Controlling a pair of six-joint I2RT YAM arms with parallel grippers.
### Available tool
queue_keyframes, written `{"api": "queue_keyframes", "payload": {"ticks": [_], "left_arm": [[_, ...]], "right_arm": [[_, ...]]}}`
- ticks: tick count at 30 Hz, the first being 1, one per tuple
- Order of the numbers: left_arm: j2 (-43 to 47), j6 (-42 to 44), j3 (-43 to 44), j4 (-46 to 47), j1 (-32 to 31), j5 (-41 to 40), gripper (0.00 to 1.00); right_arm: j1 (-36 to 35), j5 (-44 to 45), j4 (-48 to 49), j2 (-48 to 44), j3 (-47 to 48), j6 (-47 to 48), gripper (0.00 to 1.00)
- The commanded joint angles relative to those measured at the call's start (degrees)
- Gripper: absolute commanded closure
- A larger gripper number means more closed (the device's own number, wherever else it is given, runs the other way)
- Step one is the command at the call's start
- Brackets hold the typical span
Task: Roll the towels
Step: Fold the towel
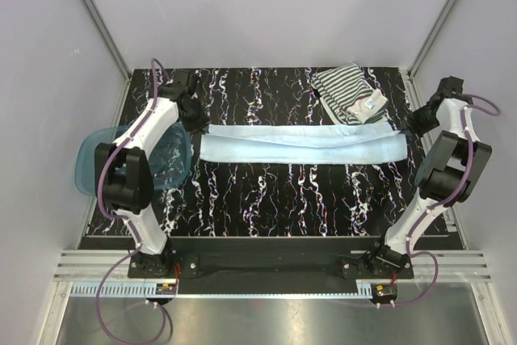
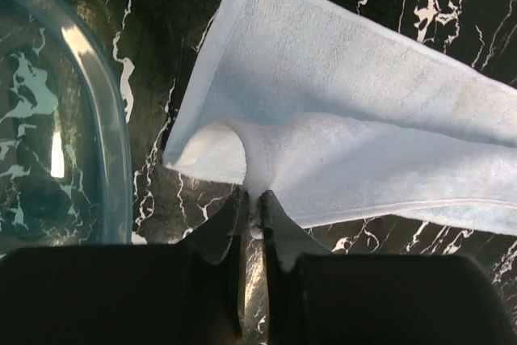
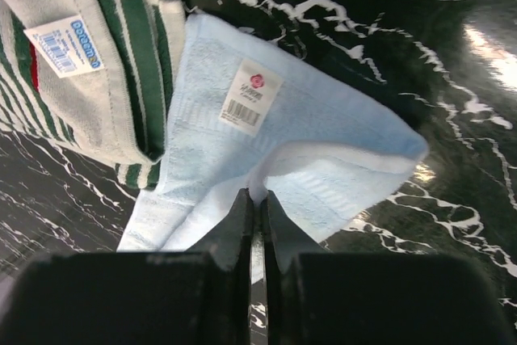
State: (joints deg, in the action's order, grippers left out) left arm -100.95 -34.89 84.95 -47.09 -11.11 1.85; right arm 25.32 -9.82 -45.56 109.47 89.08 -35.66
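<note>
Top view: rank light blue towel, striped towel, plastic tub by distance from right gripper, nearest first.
1. light blue towel: its right end is pinched in the right gripper.
2. striped towel: close by, rear right.
3. plastic tub: far left side.

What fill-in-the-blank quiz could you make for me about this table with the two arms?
1. The towel stretched between the left gripper and the right gripper is light ____.
2. The striped towel lies folded near the ____ gripper.
3. The translucent tub sits nearest the ____ arm.
Missing words: blue; right; left.
</note>
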Motion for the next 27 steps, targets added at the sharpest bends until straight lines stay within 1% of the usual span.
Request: {"api": "queue_keyframes", "payload": {"ticks": [1,5,13,20,22,24,27], "left_arm": [[-2.93,0.97,4.08,-0.19,0.57,-1.67,1.0],[-5.13,1.14,5.23,-0.11,1.09,-3.78,1.0],[-9.97,1.41,7.77,-0.81,3.11,-4.04,1.0],[-15.24,2.11,13.04,-2.83,4.61,-3.43,1.0],[-15.25,2.37,13.23,-2.74,4.61,-3.17,1.0],[-13.67,2.46,12.44,-2.39,4.61,-2.82,1.0],[-8.93,2.9,9.72,-1.86,4.52,-2.2,1.0]], "right_arm": [[-1.77,0.42,-1.29,2.23,3.64,0.59,1.0],[-1.85,1.29,-1.46,4.43,5.84,1.03,1.0],[-1.85,2.0,-3.83,10.05,12.34,1.21,1.0],[-1.85,0.86,-5.67,14.54,17.88,0.68,1.0],[-1.85,0.69,-6.29,14.9,19.2,1.12,1.0],[-1.85,0.33,-6.03,13.85,18.59,1.29,1.0],[-1.85,0.42,-5.77,9.2,16.4,2.69,1.0]]}}
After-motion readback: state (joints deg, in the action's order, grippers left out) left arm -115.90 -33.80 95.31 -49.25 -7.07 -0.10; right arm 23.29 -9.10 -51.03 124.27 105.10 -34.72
